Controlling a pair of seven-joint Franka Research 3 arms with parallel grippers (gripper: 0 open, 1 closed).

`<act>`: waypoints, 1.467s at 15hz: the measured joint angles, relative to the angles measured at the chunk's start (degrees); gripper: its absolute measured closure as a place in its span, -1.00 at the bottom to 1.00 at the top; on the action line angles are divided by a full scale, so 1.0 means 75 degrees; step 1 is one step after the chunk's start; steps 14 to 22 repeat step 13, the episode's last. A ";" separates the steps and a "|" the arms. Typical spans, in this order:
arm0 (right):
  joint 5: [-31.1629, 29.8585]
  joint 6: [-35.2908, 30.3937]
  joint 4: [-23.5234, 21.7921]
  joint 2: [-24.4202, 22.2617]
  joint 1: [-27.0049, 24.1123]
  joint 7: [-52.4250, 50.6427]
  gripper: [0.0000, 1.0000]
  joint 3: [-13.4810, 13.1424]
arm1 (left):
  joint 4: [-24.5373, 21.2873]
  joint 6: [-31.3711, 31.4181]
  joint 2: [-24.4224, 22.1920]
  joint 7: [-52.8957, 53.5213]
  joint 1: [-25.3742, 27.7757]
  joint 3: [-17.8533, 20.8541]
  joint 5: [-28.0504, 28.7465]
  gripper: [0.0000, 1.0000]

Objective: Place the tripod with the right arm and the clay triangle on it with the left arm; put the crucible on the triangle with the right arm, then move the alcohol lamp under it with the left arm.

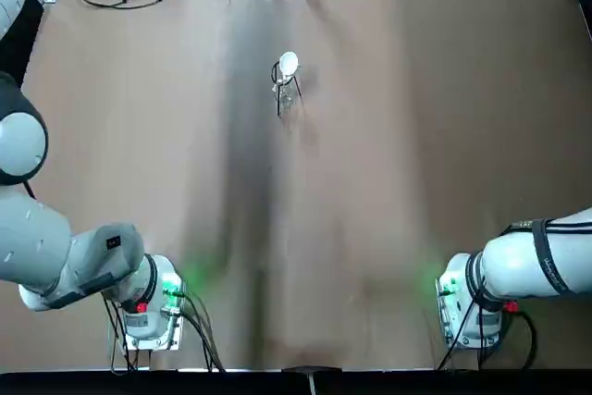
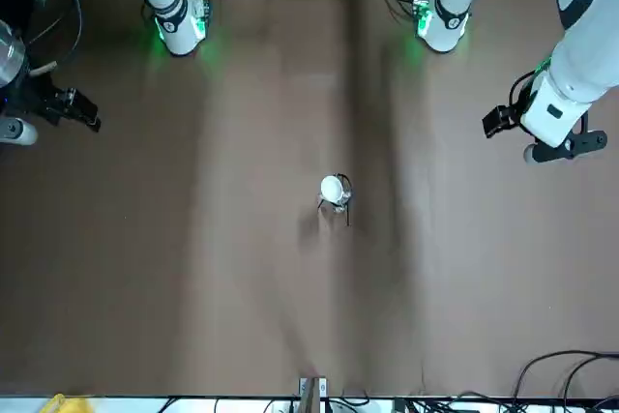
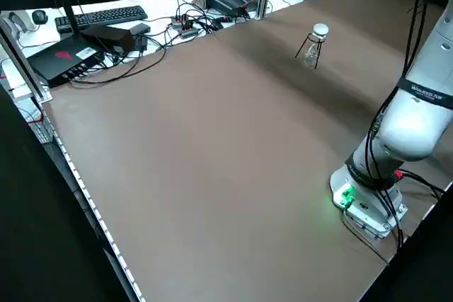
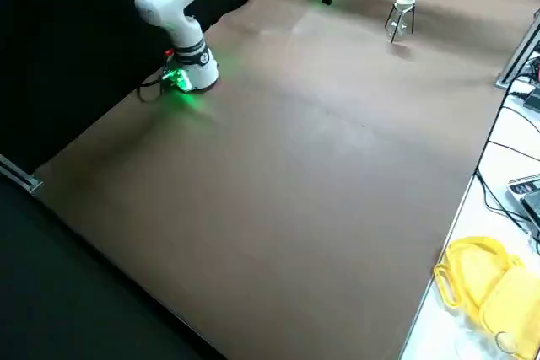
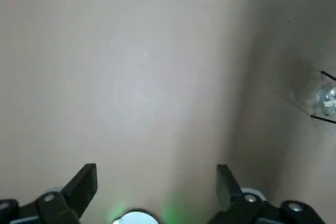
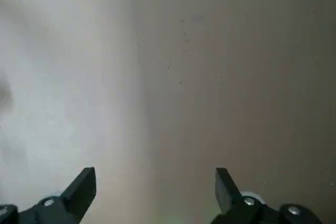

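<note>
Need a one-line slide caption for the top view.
White cup sits atop the wire stand mid-table, glass lamp beneath; both arms parked near their bases.

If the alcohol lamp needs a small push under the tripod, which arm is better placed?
Left. The left tool hangs nearer the tripod than the right tool, and its wrist camera sees the alcohol lamp.

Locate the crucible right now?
In the top view the crucible sits atop the tripod at the table's far centre, midway between the arms' sides, with the alcohol lamp beneath it; neither gripper is near.
</note>
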 joint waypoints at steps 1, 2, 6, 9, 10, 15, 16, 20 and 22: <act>0.0000 0.0000 0.0000 0.0000 0.0000 0.0000 -1.00 0.0000 | 0.0000 0.0000 -0.0001 0.0000 0.0005 0.0005 0.0000 -1.00; 0.0000 0.0000 0.0000 0.0000 0.0000 0.0000 -1.00 0.0000 | 0.0000 0.0000 0.0000 0.0002 0.0010 0.0012 0.0000 -1.00; 0.0000 0.0000 0.0000 0.0000 0.0001 0.0000 -1.00 0.0004 | -0.0004 -0.0112 -0.0001 0.0370 -0.0903 0.1229 -0.0003 -1.00; 0.0000 0.0000 0.0000 0.0000 0.0000 0.0001 -1.00 0.0001 | -0.0004 -0.0156 -0.0027 0.0449 -0.1636 0.1970 -0.0032 -1.00; 0.0000 0.0000 0.0000 0.0000 0.0000 0.0001 -1.00 0.0000 | -0.0004 -0.0156 -0.0046 0.0449 -0.1663 0.1979 -0.0060 -1.00; 0.0000 0.0000 0.0000 0.0000 0.0000 0.0003 -1.00 -0.0001 | 0.0026 -0.0156 -0.0077 0.0449 -0.1667 0.1988 -0.0119 -1.00; 0.0000 0.0000 0.0000 0.0000 0.0000 0.0003 -1.00 -0.0001 | 0.0026 -0.0156 -0.0077 0.0449 -0.1667 0.1988 -0.0119 -1.00; 0.0000 0.0000 0.0000 0.0000 0.0000 0.0003 -1.00 -0.0001 | 0.0026 -0.0156 -0.0077 0.0449 -0.1667 0.1988 -0.0119 -1.00; 0.0000 0.0000 0.0000 0.0000 0.0000 0.0003 -1.00 -0.0001 | 0.0026 -0.0156 -0.0077 0.0449 -0.1667 0.1988 -0.0119 -1.00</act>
